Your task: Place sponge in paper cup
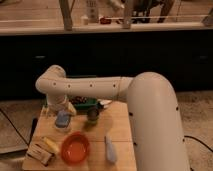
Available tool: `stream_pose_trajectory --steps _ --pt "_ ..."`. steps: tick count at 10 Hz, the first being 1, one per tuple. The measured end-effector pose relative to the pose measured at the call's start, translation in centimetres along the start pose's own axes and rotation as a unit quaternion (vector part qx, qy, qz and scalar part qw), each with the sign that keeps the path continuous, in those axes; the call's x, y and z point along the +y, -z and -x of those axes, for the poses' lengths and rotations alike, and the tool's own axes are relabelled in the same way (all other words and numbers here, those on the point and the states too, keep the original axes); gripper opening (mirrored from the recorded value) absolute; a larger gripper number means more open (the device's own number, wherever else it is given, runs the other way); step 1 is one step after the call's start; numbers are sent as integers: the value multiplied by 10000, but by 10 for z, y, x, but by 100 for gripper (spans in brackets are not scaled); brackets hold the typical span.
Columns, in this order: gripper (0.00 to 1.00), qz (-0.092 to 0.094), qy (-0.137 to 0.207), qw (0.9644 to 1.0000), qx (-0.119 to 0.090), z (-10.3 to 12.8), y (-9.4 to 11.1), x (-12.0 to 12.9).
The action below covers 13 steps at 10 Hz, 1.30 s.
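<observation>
The light-blue sponge [62, 118] sits at the mouth of the small pale paper cup [62, 126], at the left middle of the wooden table [120, 125]. Only a little of the cup shows beneath the sponge. My gripper [63, 107] hangs straight above the sponge at the end of the white arm, which reaches in from the right. I cannot tell whether it touches the sponge.
An orange bowl [75, 148] stands at the front. A yellow-and-brown block [42, 149] lies to its left and a grey-blue elongated object [110, 148] to its right. A dark green cup [93, 114] and a green tray [84, 103] stand behind.
</observation>
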Motion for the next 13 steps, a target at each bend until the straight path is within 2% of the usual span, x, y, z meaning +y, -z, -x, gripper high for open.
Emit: stream_pose_trajectory --steps 5,13 --pt "80 -3 40 10000 -13 0 -2 0" --pt "80 -61 222 9997 75 -1 5 0"
